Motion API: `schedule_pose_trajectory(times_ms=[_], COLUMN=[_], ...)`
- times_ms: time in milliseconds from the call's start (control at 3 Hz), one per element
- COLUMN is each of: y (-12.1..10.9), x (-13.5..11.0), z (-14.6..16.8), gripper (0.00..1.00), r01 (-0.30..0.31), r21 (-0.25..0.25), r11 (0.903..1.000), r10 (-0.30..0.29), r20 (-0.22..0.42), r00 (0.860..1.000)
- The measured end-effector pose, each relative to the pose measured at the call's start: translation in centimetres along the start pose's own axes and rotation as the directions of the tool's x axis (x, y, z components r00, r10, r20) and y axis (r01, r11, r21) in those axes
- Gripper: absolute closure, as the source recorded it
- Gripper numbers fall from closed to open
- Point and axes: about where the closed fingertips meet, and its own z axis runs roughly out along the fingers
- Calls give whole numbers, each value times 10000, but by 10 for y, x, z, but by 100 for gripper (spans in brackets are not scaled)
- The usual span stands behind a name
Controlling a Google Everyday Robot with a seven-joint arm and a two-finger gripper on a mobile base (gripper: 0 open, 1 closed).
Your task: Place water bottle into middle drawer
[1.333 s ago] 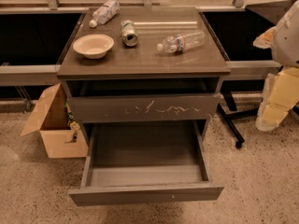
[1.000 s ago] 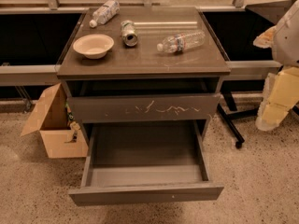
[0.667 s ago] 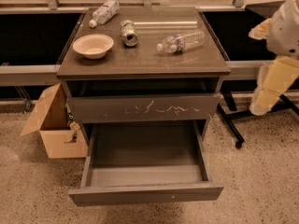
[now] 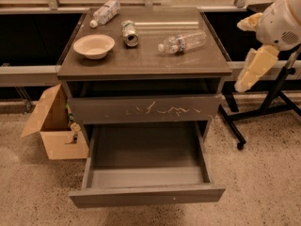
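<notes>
- The gripper (image 4: 249, 74) hung right of the cabinet (image 4: 141, 65), well apart from the bottle (image 4: 183, 41); it was open.
- The bottle lay on the cabinet top, long axis left-right, cap pointing left.
- It was clear and ribbed, with a white cap and a blue-and-white band.
- The drawer (image 4: 146, 196) stood open, its grey inside showing.

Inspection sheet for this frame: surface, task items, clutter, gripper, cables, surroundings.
Surface: cabinet top, dark, holds four items.
Job's things: water bottle on its side, right of centre on the top; middle drawer pulled open, nothing inside.
Clutter: bowl; metal can on its side; second bottle back left.
Grippers: gripper in the air right of the cabinet, apart from the water bottle.
Cables: nothing seen.
Surroundings: open cardboard box on the floor left; black stand legs right.
</notes>
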Motion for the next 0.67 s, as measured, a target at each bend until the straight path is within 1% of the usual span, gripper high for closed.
schedule_pose_trajectory(times_ms=[333,667], y=[-23,-23], x=[-7,-7], z=[30,30], gripper=[0,0], r01=[-352,-350], r21=[28,27], r11=[9994,9994], r10=[347,344], r20=[1185,1189], r00=[9923,9923])
